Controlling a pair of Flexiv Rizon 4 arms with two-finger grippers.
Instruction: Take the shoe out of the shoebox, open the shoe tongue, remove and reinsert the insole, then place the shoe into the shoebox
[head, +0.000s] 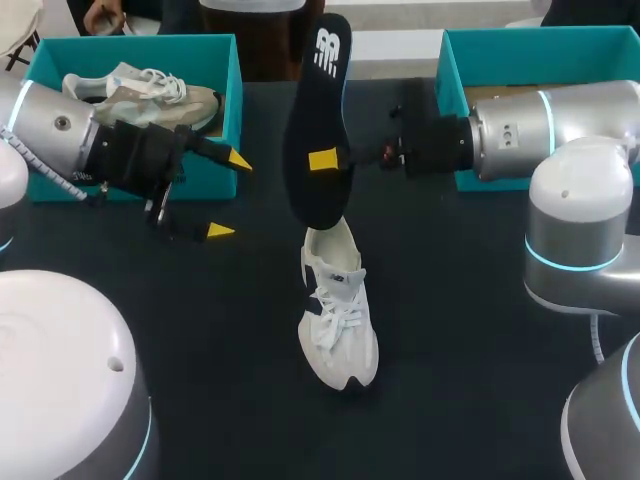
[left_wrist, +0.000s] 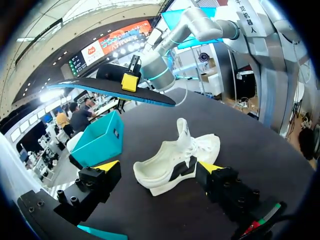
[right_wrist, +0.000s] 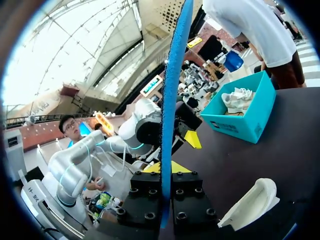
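Observation:
A white shoe (head: 338, 310) with dark side marks lies on the black table, toe toward the front edge; in the left wrist view the shoe (left_wrist: 175, 160) is just ahead of my open left gripper (left_wrist: 160, 167). My right gripper (head: 335, 158) is shut on a black insole (head: 318, 120) with a blue underside, held up in the air above the shoe's heel. In the right wrist view the insole (right_wrist: 172, 110) stands edge-on between the shut fingers of the right gripper (right_wrist: 166, 172). My left gripper (head: 228, 195) hangs open to the left of the shoe.
A teal shoebox (head: 215, 50) at the back left holds a second pale shoe (head: 140, 92). Another teal box (head: 455, 60) stands at the back right, behind my right arm. Bare black table lies in front of the shoe.

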